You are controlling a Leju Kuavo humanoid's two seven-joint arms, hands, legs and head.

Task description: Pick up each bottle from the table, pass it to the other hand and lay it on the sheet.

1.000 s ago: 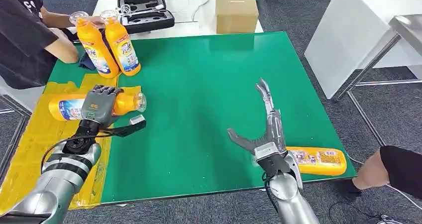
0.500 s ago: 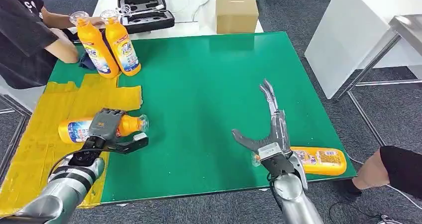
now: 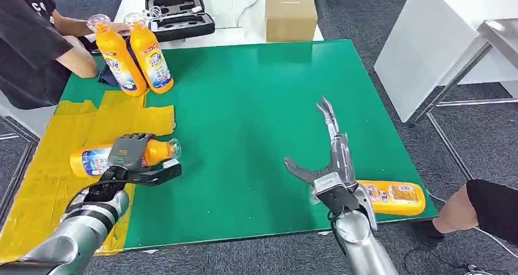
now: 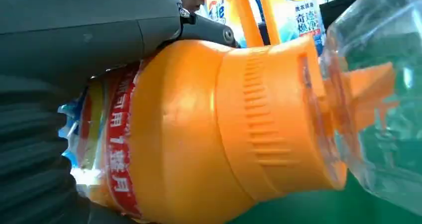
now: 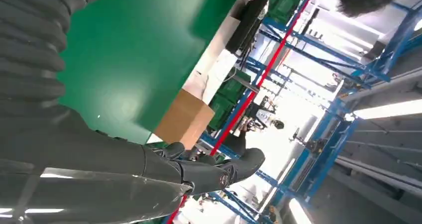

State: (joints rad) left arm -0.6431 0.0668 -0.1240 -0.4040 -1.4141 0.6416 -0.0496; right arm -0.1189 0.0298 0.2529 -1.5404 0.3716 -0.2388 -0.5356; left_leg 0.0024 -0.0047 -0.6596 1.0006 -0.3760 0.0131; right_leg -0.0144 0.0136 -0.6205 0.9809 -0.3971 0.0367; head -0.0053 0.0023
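Note:
An orange bottle (image 3: 91,160) lies on its side at the edge of the yellow sheet (image 3: 55,183), its clear cap pointing over the green table (image 3: 244,104). My left hand (image 3: 128,153) is letting go of it, fingers over its body and thumb stretched out beneath. In the left wrist view the bottle (image 4: 199,134) presses against my left hand (image 4: 74,35). My right hand (image 3: 327,159) hovers open over the table, fingers straight. A second orange bottle (image 3: 394,197) lies just behind its wrist by the front right edge.
A person (image 3: 30,43) at the back left holds two upright orange bottles (image 3: 119,61). A black case (image 3: 180,15) and a cardboard box (image 3: 290,12) stand beyond the table. A white table (image 3: 440,36) is at the right, and another person's knee (image 3: 488,211) is near the front right corner.
My left hand has brought the bottle nearer to me and lower onto the yellow sheet, then nearly stopped. The right hand has hardly moved.

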